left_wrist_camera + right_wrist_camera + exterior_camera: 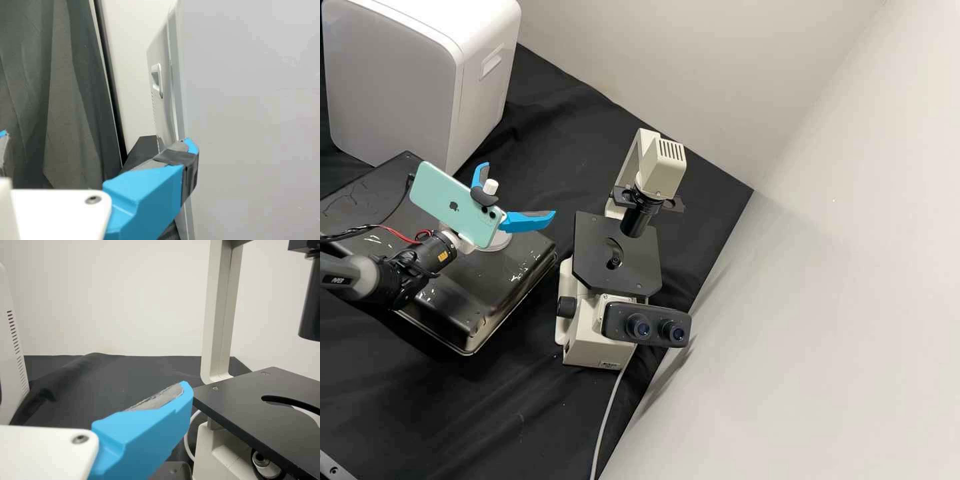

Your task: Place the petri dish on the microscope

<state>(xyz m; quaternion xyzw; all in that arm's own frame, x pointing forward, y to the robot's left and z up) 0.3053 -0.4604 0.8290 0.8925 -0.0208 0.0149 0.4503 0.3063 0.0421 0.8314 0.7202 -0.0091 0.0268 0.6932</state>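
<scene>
- High view: the right gripper (520, 190) hangs above the far corner of a black tray (487, 313), beside the microscope (600, 333). Its two blue fingers are spread wide and I see nothing between them.
- Right wrist view: one finger (150, 425) points toward the near edge of the stage (250, 405), close to it but not touching.
- Left wrist view: the left gripper (95, 140) faces a white appliance (165, 90). One finger (150, 190) is at one side and a blue tip sits at the opposite edge, so I read this claw as wide open too, with nothing in it.
- I cannot place the petri dish with any certainty. A pale round edge just under the right gripper may be the dish lying on the tray, or it may be the gripper's own white body.
- The stage (640, 267) is bare around its slot, so the placing is not yet done.
- By my judgement the whole job is left: find and grip the dish, carry it across, and set it flat over the stage opening.
</scene>
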